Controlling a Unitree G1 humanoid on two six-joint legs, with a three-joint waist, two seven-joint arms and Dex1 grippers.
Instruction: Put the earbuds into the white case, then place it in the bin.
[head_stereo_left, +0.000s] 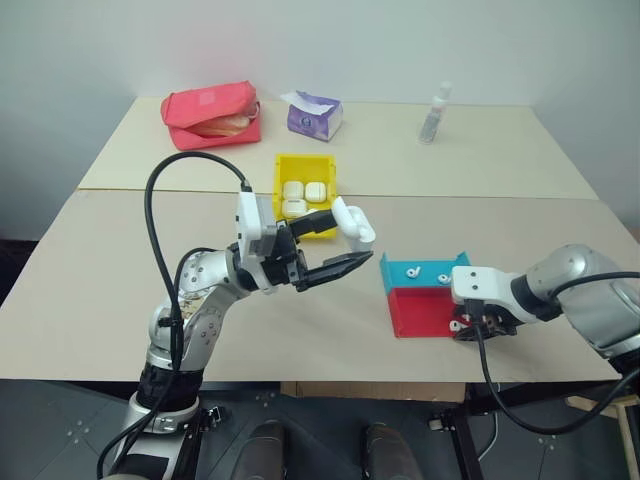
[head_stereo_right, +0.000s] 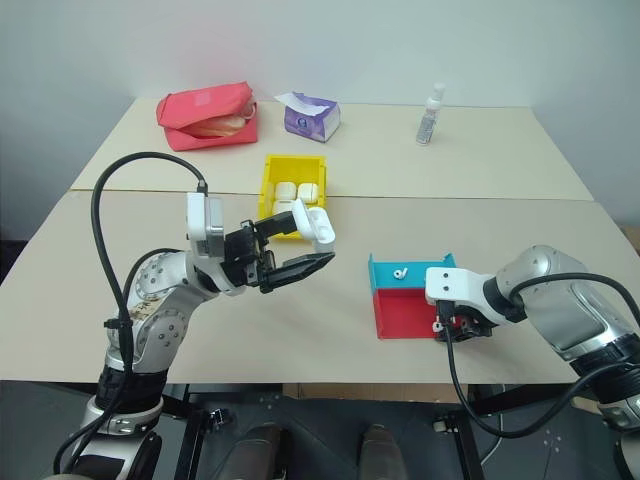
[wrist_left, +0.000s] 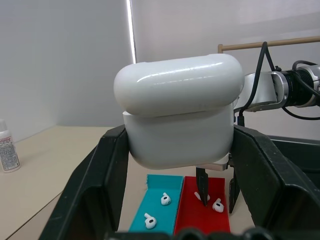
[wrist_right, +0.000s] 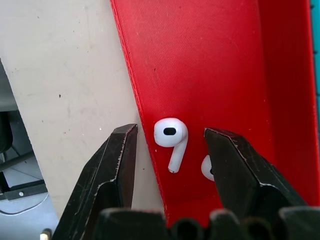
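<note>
Left fingers (wrist_left: 175, 220) clenched on one white case (wrist_left: 177, 117), right fingers (wrist_right: 170, 145) parted astride one earbud (wrist_right: 171, 137) in red tray (wrist_right: 210, 65), four earbuds counted, four cases in yellow bin (head_stereo_left: 303, 170)

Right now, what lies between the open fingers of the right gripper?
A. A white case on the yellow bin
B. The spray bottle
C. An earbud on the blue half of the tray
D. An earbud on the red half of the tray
D: in the right wrist view the right gripper stands open around a white earbud that lies on the red half of the tray, near its edge.
</note>
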